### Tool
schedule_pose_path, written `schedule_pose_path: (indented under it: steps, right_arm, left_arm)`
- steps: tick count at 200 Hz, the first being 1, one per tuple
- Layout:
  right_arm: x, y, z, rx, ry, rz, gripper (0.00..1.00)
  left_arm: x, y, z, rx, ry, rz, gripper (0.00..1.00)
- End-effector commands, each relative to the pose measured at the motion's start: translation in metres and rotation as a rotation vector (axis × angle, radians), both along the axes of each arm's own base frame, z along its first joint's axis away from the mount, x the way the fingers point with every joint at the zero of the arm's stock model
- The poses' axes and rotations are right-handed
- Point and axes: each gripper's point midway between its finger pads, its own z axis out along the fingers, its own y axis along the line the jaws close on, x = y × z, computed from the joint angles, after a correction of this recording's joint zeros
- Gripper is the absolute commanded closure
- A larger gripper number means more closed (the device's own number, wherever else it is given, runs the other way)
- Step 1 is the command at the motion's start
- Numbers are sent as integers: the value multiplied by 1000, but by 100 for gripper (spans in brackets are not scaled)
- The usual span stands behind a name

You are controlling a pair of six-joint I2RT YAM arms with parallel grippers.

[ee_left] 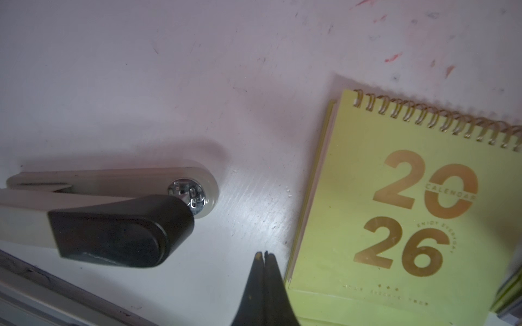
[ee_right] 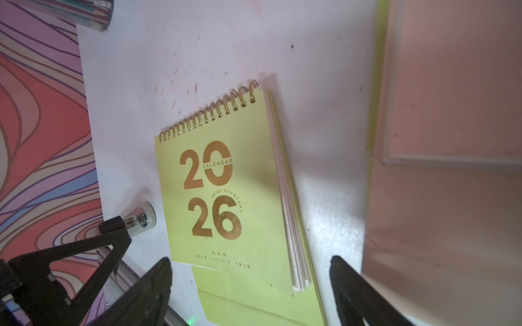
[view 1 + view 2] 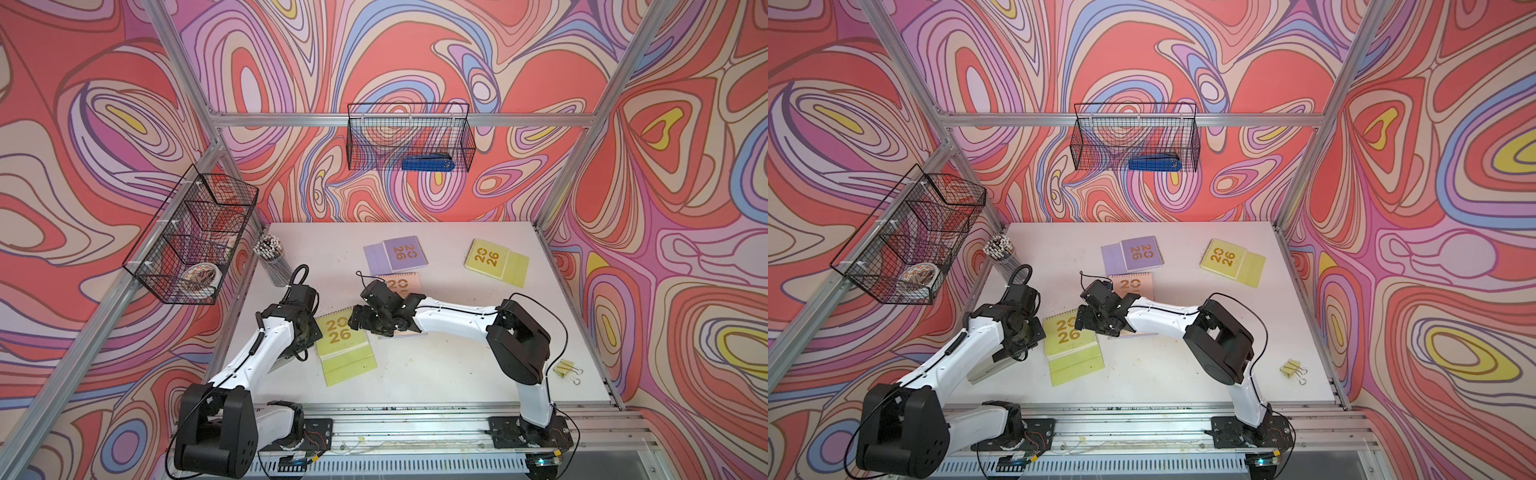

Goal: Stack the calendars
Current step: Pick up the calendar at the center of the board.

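Several calendars with gold "2026" covers lie flat on the white table (image 3: pixel 436 374). A yellow-green calendar (image 3: pixel 343 345) (image 3: pixel 1071 345) (image 1: pixel 395 211) (image 2: pixel 220 183) is at the front left. A peach calendar (image 3: pixel 401 286) (image 3: pixel 1133 284) (image 2: pixel 452 141) lies mid-table, partly hidden by my right arm. At the back are a lilac calendar (image 3: pixel 397 254) (image 3: pixel 1138 254) and another yellow-green calendar (image 3: pixel 494 262) (image 3: pixel 1231 261). My right gripper (image 3: pixel 358 319) (image 3: pixel 1084 318) (image 2: pixel 251 261) is open above the near yellow-green calendar's right edge and holds nothing. My left gripper (image 3: pixel 302 353) (image 3: pixel 1014 353) (image 1: pixel 264 254) is shut and empty beside that calendar's left edge.
A beige and black stapler (image 1: pixel 113 220) (image 3: pixel 988 370) lies just left of my left gripper. A pencil cup (image 3: pixel 272 257) stands at the back left. Yellow binder clips (image 3: pixel 567 370) lie at the front right. Two wire baskets (image 3: pixel 409 137) (image 3: pixel 191 237) hang on the walls.
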Motion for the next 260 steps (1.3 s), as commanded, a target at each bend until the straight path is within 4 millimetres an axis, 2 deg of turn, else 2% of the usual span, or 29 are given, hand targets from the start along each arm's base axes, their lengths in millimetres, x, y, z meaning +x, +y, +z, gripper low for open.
schedule_pose_path:
  steps: [1,110,174,195,221,260]
  right_arm:
    - [-8,9,-9,-19,28,29,12]
    - [-18,12,-42,-98,84,32,13]
    - [-27,23,-52,-60,131,93,13]
    - [-31,35,-46,8,128,145,13]
    - [-33,55,-24,127,75,238,14]
    - [-30,76,43,348,-85,322,20]
  left_arm:
    - [0,-1,-10,-21,14,-3,100]
    - [-2,-9,-36,-75,57,-1,100]
    - [-5,-18,-52,-123,106,-8,100]
    - [-7,-19,-55,-129,124,-11,100]
    - [-8,-22,-58,-145,135,-13,100]
    - [-11,-23,-60,-153,139,-12,100]
